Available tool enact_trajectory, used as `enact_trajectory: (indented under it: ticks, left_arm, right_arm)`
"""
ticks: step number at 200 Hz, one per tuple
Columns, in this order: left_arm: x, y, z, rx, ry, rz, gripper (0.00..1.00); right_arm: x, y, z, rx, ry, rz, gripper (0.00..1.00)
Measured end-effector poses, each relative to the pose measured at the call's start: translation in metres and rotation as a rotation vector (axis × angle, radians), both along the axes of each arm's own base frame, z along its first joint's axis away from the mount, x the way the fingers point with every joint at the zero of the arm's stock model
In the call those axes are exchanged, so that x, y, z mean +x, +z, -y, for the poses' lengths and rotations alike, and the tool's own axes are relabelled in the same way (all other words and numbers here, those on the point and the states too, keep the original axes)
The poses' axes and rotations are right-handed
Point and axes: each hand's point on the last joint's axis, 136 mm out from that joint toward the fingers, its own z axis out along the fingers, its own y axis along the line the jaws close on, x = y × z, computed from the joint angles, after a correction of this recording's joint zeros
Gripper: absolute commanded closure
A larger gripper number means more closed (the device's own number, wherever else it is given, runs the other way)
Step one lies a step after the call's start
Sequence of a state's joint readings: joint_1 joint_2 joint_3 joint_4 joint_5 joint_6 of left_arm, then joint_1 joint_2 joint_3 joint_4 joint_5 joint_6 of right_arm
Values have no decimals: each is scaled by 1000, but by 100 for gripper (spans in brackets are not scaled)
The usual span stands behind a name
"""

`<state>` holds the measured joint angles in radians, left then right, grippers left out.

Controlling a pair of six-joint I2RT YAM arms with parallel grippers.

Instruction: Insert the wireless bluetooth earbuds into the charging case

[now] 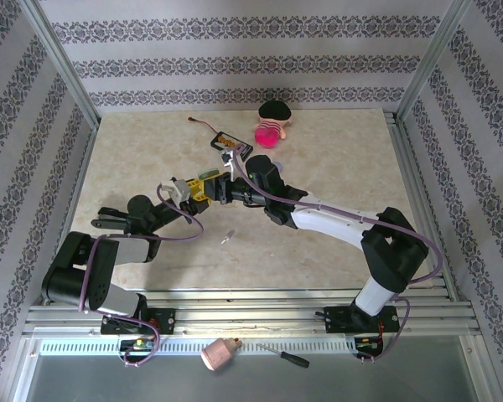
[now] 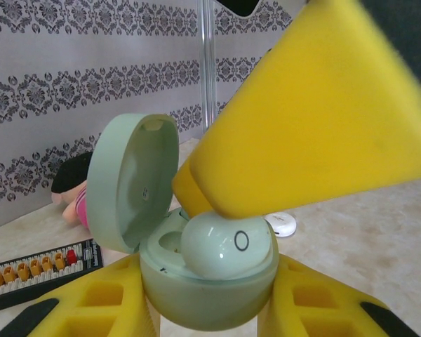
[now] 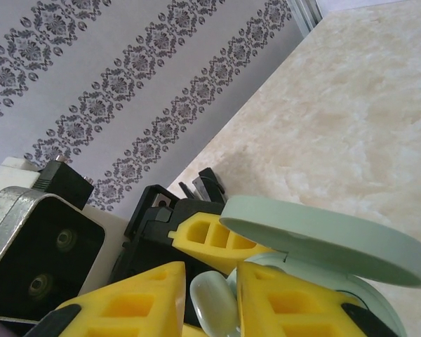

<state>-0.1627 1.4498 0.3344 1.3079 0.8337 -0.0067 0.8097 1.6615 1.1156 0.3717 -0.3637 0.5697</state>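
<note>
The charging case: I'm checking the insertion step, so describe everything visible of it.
The charging case is a mint green pebble of smooth plastic, clamped between the left pincer's yellow fingers. Its hinged lid stands open. One matching earbud sits in a well; the other well looks empty. A finger of the right pincer sits right over the earbud.

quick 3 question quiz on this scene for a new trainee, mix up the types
1. True or false: the case has its lid shut.
2. The earbud rests: A in the case, B on the table, C on the pink toy.
3. Which gripper holds the case?
Key: 1 false, the lid is open. 2 A. 3 the left gripper.
</note>
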Motion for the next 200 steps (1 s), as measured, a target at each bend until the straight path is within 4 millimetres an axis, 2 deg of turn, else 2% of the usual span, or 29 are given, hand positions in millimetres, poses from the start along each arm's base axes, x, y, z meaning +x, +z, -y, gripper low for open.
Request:
enact_trajectory:
  ticks: [51, 106, 131, 138, 172, 200]
  left_arm:
    - [1, 3, 0, -1, 0, 8, 76]
    - [2, 6, 0, -4, 6, 20, 76]
    - [4, 7, -1, 2, 20, 32, 76]
    - [5, 7, -2, 7, 26, 38, 76]
    - [6, 6, -3, 38, 38, 73, 76]
    - [4, 4, -3, 67, 38, 80, 76]
  right_arm:
    - [-2, 4, 7, -26, -12, 14, 64]
    - [-3, 7, 11, -38, -20, 28, 60]
    - [-8, 11, 17, -48, -21, 61, 55]
    - [-11, 13, 19, -50, -21, 73, 52]
    - [-12, 33, 35, -43, -77, 131, 18]
    - [3, 35, 42, -66, -141, 118, 13]
